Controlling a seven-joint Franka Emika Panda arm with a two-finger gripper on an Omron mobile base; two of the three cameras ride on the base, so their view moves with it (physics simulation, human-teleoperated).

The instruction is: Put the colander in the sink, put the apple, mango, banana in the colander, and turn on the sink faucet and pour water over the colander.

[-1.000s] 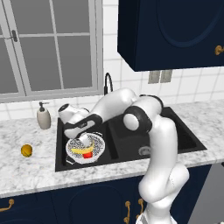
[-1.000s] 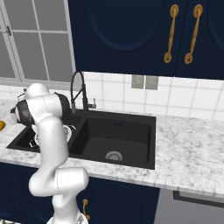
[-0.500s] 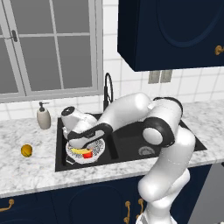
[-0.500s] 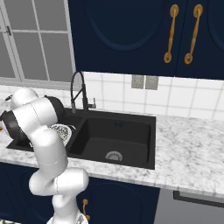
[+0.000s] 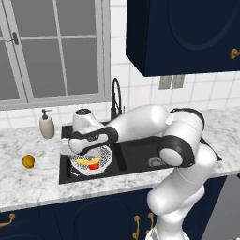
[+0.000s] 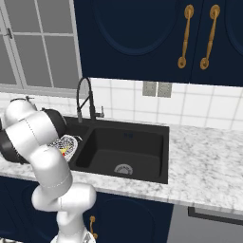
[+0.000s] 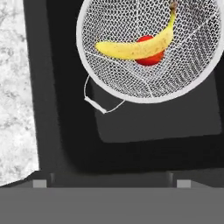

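The gripper (image 7: 109,183), jaws spread and holding nothing, hangs above the sink (image 7: 153,131) beside the colander (image 7: 113,65), where the banana (image 7: 135,46) lies across the apple (image 7: 151,57).

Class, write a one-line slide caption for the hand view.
Banana lying over the apple inside the colander, which sits in the black sink.

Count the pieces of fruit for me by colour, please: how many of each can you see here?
Yellow: 1, the banana in the colander.
Red: 1, the apple under the banana.
Orange-yellow: 1, the mango on the counter.
Total: 3.
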